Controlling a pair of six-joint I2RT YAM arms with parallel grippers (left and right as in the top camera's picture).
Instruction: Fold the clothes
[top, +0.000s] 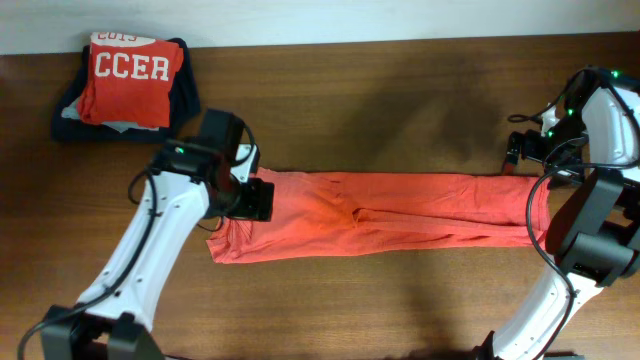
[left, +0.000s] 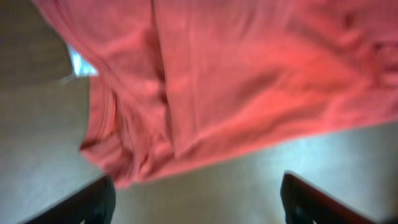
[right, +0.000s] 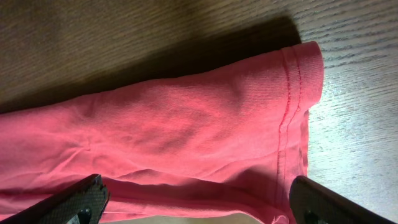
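Note:
An orange-red T-shirt lies flat across the middle of the wooden table, folded lengthwise, collar to the left and bottom hem to the right. My left gripper (top: 252, 197) hovers over the collar end, open and empty; in the left wrist view its fingers (left: 198, 202) straddle bare table just below the collar cloth (left: 236, 81). My right gripper (top: 522, 152) is at the hem end, open; in the right wrist view its fingers (right: 199, 202) spread over the hem (right: 292, 106).
A folded pile (top: 128, 85) sits at the back left: a red "CCER" shirt on dark garments. The table's back edge (top: 400, 40) runs along the top. Both arm bases stand at the front corners.

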